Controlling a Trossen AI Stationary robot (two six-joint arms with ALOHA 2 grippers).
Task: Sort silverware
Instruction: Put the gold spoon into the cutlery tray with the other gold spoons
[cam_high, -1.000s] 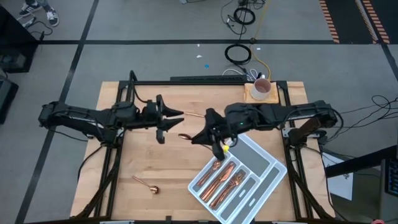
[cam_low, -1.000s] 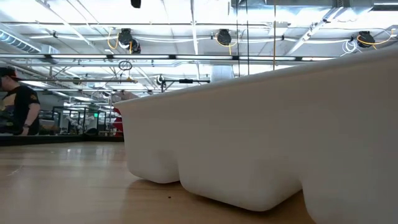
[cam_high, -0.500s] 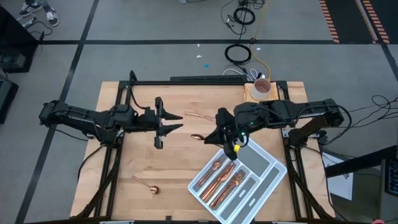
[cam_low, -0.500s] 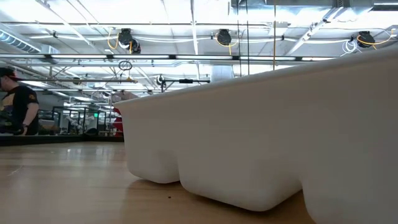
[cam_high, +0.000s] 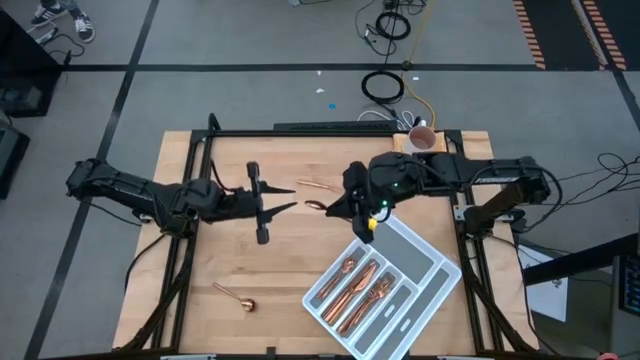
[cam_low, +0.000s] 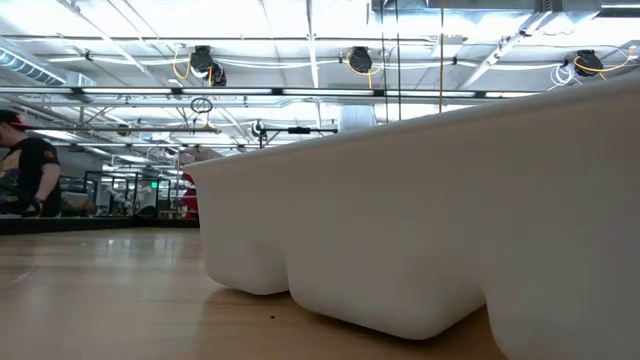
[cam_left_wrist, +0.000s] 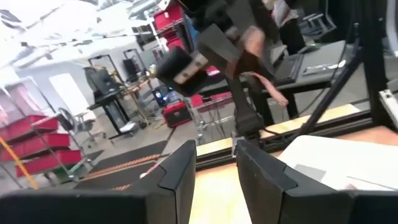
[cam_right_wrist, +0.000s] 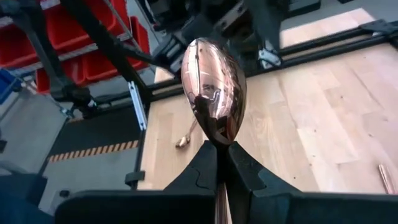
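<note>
1. Since a second ago the right gripper (cam_high: 352, 203) has drawn back toward the far side of the table and toward the tray's upper corner; the copper spoon (cam_high: 316, 206) it carries has travelled with it and now hangs over bare wood, just off the tray's far left corner.
2. The right gripper's fingers (cam_right_wrist: 205, 167) are clamped tight on the spoon's (cam_right_wrist: 214, 79) neck, with the polished bowl standing up in front of the wrist camera.
3. The left gripper (cam_high: 283, 204) has shifted a little nearer the table's front edge over the same second. Its fingers (cam_left_wrist: 180, 177) stand partly apart with nothing between them, and it hovers left of the held spoon, close to it but apart.
4. The remaining silverware has not moved: a second spoon (cam_high: 235, 295) lies alone near the front left of the table, one more piece (cam_high: 318, 184) lies on the wood toward the far edge, and a cluster of copper pieces (cam_high: 358, 285) sits in the left compartments of the grey-white tray (cam_high: 432, 262).
5. The tray lies at an angle on the right front part of the pale wooden table (cam_high: 200, 262); in the low view its wall (cam_low: 430, 230) fills most of the picture.
6. A pale cup (cam_high: 421, 141) stands at the table's far right corner.
7. Around the table is grey floor with black cable coils (cam_high: 381, 86); the low view shows a bright workshop with ceiling lights and a person (cam_low: 28, 165) far off at the left.
</note>
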